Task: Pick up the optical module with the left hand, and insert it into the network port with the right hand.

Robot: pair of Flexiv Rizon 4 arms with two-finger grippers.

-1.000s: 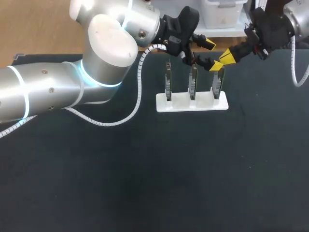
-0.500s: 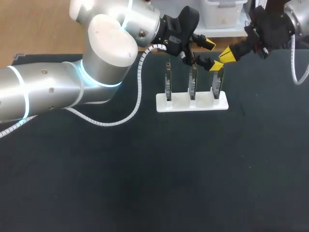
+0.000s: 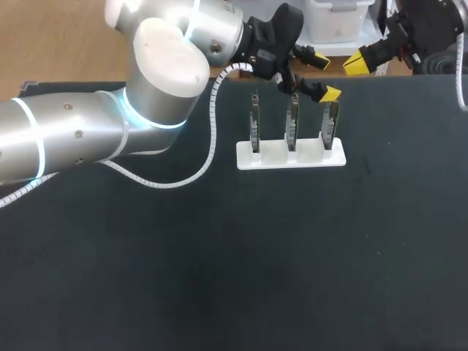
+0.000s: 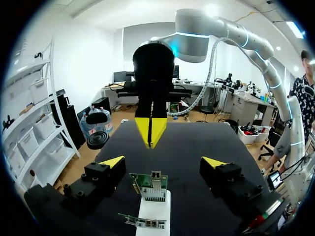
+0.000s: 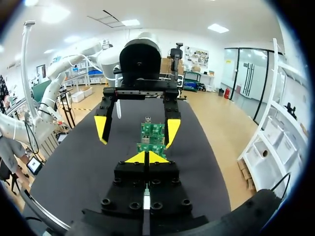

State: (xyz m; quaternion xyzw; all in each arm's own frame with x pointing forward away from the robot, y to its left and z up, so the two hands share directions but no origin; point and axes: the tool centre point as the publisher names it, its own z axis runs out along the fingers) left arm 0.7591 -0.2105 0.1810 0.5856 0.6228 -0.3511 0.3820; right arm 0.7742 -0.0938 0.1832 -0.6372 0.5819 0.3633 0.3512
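Note:
Three upright green circuit boards with network ports stand in a white holder (image 3: 274,157). My left gripper (image 3: 322,77) hangs open just over the right-hand board (image 3: 330,126). In the left wrist view that board (image 4: 150,186) stands between and slightly ahead of the spread fingers (image 4: 112,163), touching neither, with a small metal port at its top edge. My right gripper (image 3: 358,63) is shut, its yellow tips pressed together, behind and to the right of the holder. It faces the left gripper (image 5: 137,129) across the boards (image 5: 152,130). I cannot make out a separate optical module.
The holder (image 4: 156,214) sits near the far edge of the dark table mat (image 3: 234,263). My left arm (image 3: 88,139) and its white coiled cable (image 3: 208,157) stretch over the mat's left half.
My right gripper has drawn back from the right-hand board, up and to the right. The left gripper has shifted slightly away from the boards and stays open.

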